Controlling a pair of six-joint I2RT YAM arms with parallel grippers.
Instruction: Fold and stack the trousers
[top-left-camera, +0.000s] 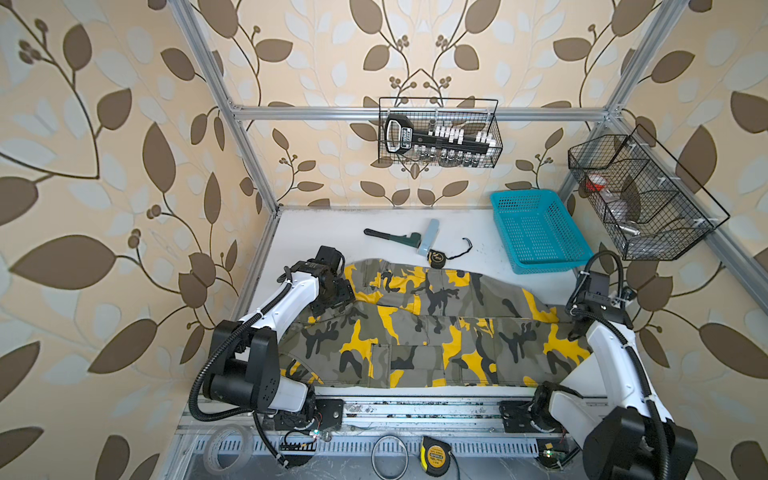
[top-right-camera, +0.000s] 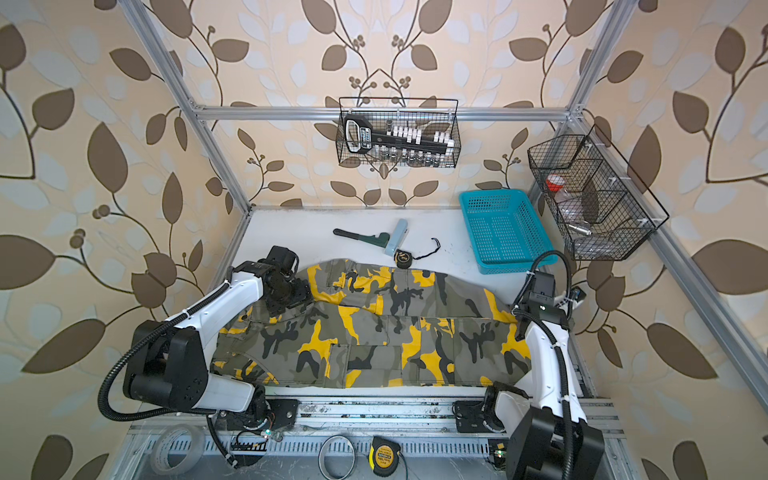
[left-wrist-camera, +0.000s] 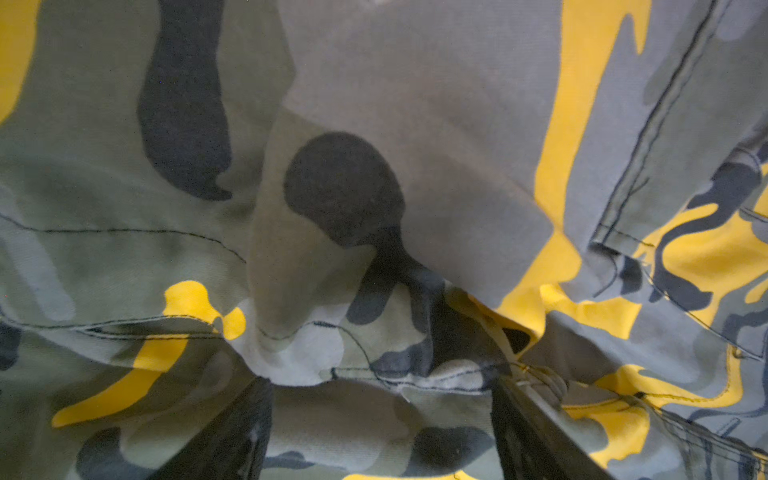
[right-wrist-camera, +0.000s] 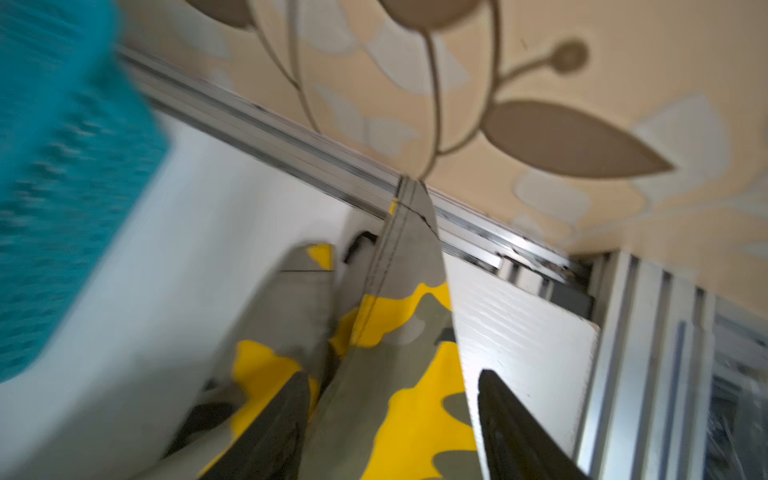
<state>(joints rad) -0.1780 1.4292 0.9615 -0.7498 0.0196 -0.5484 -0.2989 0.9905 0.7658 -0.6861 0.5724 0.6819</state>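
The camouflage trousers (top-left-camera: 415, 332) (top-right-camera: 374, 332) lie lengthwise across the white table, one leg overlapping the other. My left gripper (top-left-camera: 328, 301) (top-right-camera: 282, 301) is down on their left end. In the left wrist view its jaws (left-wrist-camera: 380, 419) stand wide apart, open, with rumpled cloth (left-wrist-camera: 415, 104) bulging between them. My right gripper (top-left-camera: 575, 328) (top-right-camera: 519, 332) is at the right end. In the blurred right wrist view it (right-wrist-camera: 390, 415) is open, and a hemmed edge of the trousers (right-wrist-camera: 399, 332) stands loose between the two fingers.
A turquoise basket (top-left-camera: 540, 232) (right-wrist-camera: 62, 187) sits at the back right. Behind the trousers lie a pipe wrench (top-left-camera: 390, 237), a pale blue block (top-left-camera: 429, 237) and a tape measure (top-left-camera: 437, 258). Wire baskets (top-left-camera: 440, 133) (top-left-camera: 640, 199) hang on the frame.
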